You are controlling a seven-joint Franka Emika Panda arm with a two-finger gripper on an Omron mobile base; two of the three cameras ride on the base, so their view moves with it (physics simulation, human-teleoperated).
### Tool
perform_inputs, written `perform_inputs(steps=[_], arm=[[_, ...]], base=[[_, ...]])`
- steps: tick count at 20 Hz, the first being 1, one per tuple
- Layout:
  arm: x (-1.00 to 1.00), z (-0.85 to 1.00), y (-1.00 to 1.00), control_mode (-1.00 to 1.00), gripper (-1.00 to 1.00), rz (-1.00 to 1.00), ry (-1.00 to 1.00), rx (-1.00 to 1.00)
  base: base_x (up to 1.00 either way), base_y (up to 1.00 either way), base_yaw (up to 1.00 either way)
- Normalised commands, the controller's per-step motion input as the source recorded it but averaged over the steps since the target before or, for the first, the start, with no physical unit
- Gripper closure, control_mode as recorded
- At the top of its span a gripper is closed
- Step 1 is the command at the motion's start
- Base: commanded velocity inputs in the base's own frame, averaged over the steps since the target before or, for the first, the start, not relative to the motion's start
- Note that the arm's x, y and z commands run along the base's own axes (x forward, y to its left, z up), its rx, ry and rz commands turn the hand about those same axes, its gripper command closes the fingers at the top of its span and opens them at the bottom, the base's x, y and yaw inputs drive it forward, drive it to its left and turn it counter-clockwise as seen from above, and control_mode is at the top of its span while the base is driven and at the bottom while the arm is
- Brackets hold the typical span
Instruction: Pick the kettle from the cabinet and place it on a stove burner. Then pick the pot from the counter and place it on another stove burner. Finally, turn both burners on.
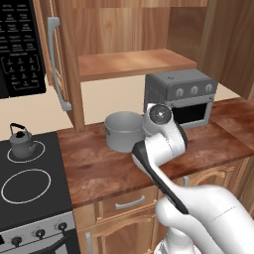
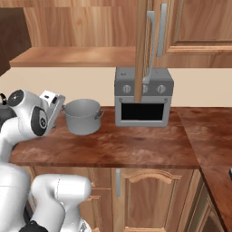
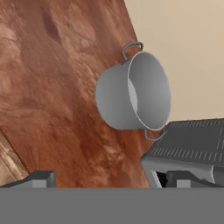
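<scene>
The small dark kettle (image 1: 20,141) stands on the back-right burner ring (image 1: 34,153) of the black cooktop (image 1: 49,166). The wide grey pot (image 1: 123,130) (image 2: 82,116) (image 3: 131,92) sits upright on the reddish-brown counter (image 1: 99,168), just left of the toaster oven. My gripper (image 3: 111,180) is open and holds nothing; it hovers over the counter a short way from the pot, pointing toward it. In the left base view my wrist covers the pot's right side. The front burner ring (image 1: 26,185) is bare. The cabinet shelf (image 1: 131,63) stands open above.
A grey toaster oven (image 1: 181,96) (image 2: 143,97) stands right of the pot. The open cabinet door with its bar handle (image 1: 58,64) (image 2: 150,45) hangs above the counter. A black microwave (image 1: 20,44) is over the stove, and stove knobs (image 1: 39,233) line its front.
</scene>
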Motion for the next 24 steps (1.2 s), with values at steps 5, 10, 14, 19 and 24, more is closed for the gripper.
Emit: perform_inputs(steps=[5, 10, 14, 19, 24], arm=[[0.31, -0.23, 0.11, -1.0, -1.0, 0.0, 0.02, -0.1], [0.31, -0.21, 0.05, -1.0, -1.0, 0.0, 0.0, -0.08], [0.38, -0.23, 0.0, -1.0, -1.0, 0.0, 0.01, -0.04], [0.45, -0.19, 0.0, -1.0, -1.0, 0.0, 0.06, 0.0], [0.38, -0.21, 0.0, -1.0, -1.0, 0.0, 0.08, 0.0]], base=[[0.0, 0.0, 0.0], [0.0, 0.0, 0.0], [0.0, 0.0, 0.0], [0.0, 0.0, 0.0], [0.0, 0.0, 0.0]])
